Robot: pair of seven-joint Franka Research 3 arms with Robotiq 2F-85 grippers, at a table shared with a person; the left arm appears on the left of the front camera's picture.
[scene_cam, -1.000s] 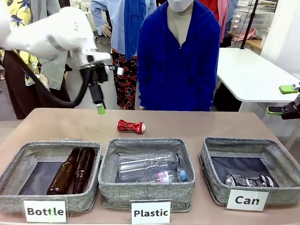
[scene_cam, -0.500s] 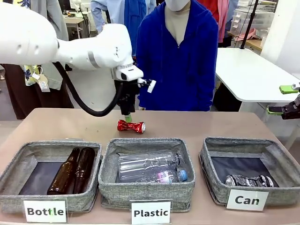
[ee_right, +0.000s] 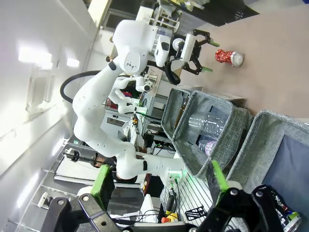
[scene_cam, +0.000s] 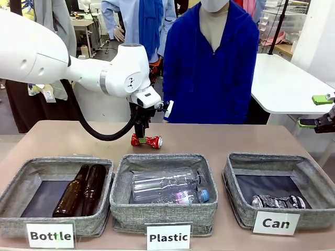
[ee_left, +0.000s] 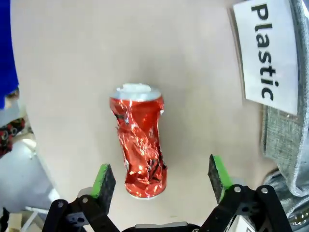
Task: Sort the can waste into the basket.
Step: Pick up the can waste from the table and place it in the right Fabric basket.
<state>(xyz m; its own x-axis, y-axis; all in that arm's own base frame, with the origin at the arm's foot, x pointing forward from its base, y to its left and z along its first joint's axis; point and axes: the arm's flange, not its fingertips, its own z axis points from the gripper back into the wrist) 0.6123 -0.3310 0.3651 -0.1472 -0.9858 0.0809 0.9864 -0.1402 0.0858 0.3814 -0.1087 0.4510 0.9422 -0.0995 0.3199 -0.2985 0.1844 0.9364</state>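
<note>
A crushed red can point(scene_cam: 148, 141) lies on its side on the table behind the middle basket. My left gripper point(scene_cam: 140, 134) hangs open right over the can's left end. In the left wrist view the red can point(ee_left: 139, 140) lies between the green pads point(ee_left: 103, 180) of the left gripper point(ee_left: 160, 175), with gaps on both sides. A black-and-silver can point(scene_cam: 278, 201) lies inside the grey basket point(scene_cam: 309, 167) labelled "Can" at the right. My right gripper point(scene_cam: 314, 111) stays open at the right edge, off the table. In its own view the right gripper point(ee_right: 160, 179) holds nothing.
A grey basket labelled "Plastic" point(scene_cam: 163, 214) with clear bottles stands in the middle. Another labelled "Bottle" point(scene_cam: 15, 183) with two brown bottles stands at the left. A person in a blue jacket point(scene_cam: 209, 68) stands at the far side. A white table point(scene_cam: 282, 83) is at the back right.
My left arm has swung right and down, bringing its open gripper from above the table's left to the red can. The right gripper and both cans have not moved.
</note>
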